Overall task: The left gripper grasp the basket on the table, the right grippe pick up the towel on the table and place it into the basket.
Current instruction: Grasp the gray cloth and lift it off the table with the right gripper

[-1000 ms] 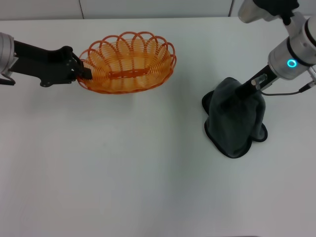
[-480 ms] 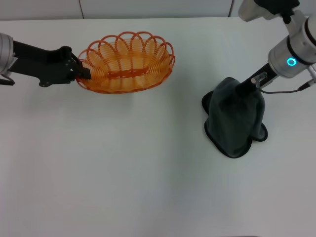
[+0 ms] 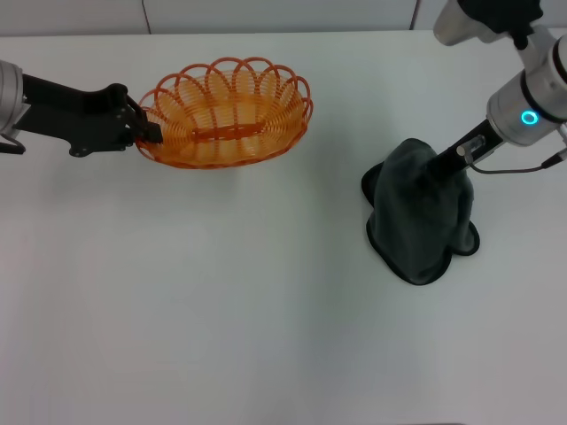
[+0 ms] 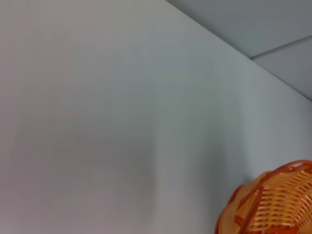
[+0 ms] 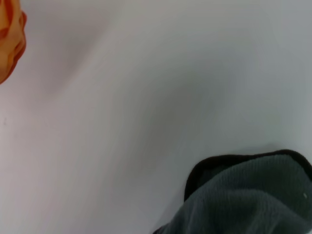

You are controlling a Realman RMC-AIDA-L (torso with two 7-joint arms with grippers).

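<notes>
Shifted slightly outward since a second ago: slim black right grippe [image 3: 432, 164], buried in the peak of the rumpled dark grey towel [image 3: 419, 217], still closing on it, hem on the plain white table [image 3: 266, 310]. Lift clear before carrying toward the oval orange wire basket [image 3: 226, 112], pinched at its rim by the black left gripper [image 3: 146, 128]

White tabletop [image 3: 221, 310] fills nearly the whole head view; pale grey wall panels [image 3: 266, 13] with thin vertical seams behind its far edge; even light.
</notes>
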